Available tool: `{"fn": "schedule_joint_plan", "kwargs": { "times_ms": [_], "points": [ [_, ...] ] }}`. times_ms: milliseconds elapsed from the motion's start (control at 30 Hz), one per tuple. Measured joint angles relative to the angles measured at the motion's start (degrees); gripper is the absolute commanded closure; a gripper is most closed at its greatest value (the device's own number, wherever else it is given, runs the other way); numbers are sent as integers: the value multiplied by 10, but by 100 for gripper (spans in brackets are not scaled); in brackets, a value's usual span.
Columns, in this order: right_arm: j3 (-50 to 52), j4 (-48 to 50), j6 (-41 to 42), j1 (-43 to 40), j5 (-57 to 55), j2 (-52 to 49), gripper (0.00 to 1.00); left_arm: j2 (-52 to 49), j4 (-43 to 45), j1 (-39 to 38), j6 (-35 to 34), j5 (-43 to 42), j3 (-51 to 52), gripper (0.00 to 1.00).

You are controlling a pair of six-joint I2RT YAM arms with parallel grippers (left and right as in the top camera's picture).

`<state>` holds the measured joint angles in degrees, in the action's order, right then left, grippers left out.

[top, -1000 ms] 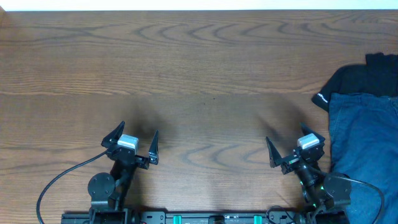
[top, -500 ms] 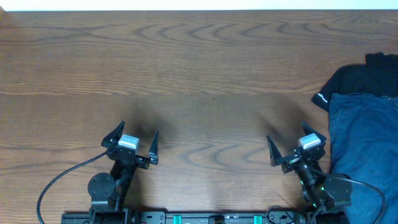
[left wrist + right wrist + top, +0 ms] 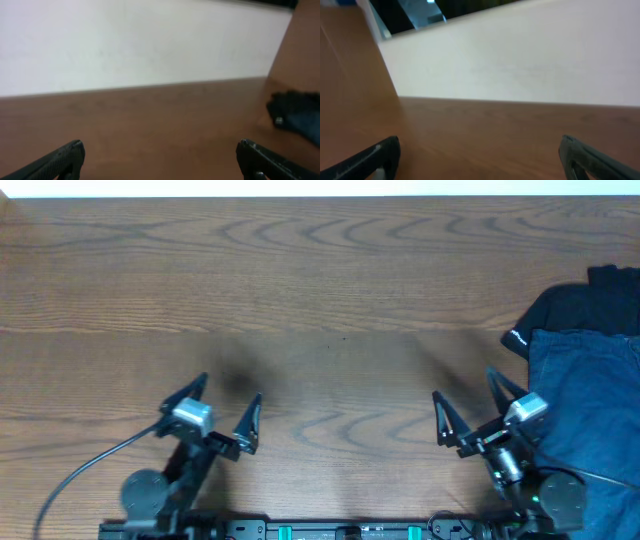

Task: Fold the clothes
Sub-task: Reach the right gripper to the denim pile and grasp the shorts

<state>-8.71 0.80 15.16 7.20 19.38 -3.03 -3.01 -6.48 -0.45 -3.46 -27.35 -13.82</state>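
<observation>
A wood-grain desk (image 3: 320, 290) carries 1 black garment (image 3: 565, 305) at its right edge, toward the far corner. It lies crumpled, with a small white mark (image 3: 516, 337) on its left tip. A white wall (image 3: 140, 45) stands behind the far edge.

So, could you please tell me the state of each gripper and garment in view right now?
Left gripper: open, empty.
Right gripper: open, empty.
Denim shorts: lying flat, not held, partly out of frame.
Black garment: crumpled, partly under the denim shorts.
</observation>
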Motion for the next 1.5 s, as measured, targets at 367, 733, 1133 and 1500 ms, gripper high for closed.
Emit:
{"fn": "schedule_joint_plan", "kwargs": {
  "times_ms": [367,733,1133,1500],
  "points": [
    [-376,-306,-20,0,-10,-373,1,-306,-297,0,-13,25,-359,2],
    [-646,-453,-71,-10,-22,-741,1,-564,-504,0,-14,11,-593,2],
    [-766,-509,17,-223,-114,-975,16,-576,-516,0,-15,-24,-593,2],
    [-766,-510,49,-268,-161,-1108,37,-576,-517,0,-15,-25,-593,2]
  ]
}}
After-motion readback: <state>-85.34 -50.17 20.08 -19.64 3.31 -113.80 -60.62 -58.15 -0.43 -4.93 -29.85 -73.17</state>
